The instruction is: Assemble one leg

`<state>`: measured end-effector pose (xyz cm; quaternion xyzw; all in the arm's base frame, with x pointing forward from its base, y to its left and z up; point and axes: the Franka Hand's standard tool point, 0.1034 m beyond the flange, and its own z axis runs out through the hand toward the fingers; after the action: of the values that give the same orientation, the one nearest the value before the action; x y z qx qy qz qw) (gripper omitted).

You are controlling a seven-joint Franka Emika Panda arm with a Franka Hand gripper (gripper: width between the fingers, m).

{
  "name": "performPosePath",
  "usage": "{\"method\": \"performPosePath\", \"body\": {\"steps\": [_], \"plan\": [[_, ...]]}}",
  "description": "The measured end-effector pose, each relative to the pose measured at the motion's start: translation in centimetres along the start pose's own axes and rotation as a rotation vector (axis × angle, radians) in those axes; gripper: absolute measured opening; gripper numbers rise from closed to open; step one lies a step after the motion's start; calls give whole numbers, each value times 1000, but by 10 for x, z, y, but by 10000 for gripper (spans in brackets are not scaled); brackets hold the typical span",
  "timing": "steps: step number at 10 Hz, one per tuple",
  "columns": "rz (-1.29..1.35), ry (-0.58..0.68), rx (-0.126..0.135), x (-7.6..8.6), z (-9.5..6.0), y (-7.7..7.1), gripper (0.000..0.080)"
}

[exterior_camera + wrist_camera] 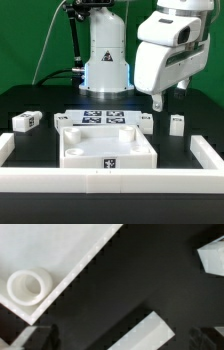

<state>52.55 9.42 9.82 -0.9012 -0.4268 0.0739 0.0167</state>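
The large white square tray-like plastic part, with raised walls and a round hole at its corner, lies in the middle of the black table and serves as the reference here. The leg, a small white rectangular plastic block, lies on the table just beside the tray part's far corner on the exterior view's right, apart from it. In the wrist view the end of the low white wall's right arm shows as a pale slanted block across a dark strip of table from the tray part's near corner and its hole. The white two-finger gripper hangs above the table, higher than the leg and slightly beyond it from the tray part, touching nothing. Its fingers appear only as blurred grey shapes, spread well apart, so they are released and grasp nothing. A second small white block stands farther out from the same far corner, near the leg. Two more small white blocks lie off the tray part's opposite far corner, one close by and one farther out. The marker board lies just behind the tray part, and the robot's white base stands beyond that. A low white wall runs along the tray part's near side.
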Motion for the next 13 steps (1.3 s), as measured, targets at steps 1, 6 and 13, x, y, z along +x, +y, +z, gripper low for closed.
{"method": "performPosePath", "body": {"steps": [1, 6, 13], "plan": [[0, -2, 1, 0, 0, 0, 650], [1, -3, 3, -1, 1, -1, 650], [-303, 95, -101, -40, 15, 25, 650]]}}
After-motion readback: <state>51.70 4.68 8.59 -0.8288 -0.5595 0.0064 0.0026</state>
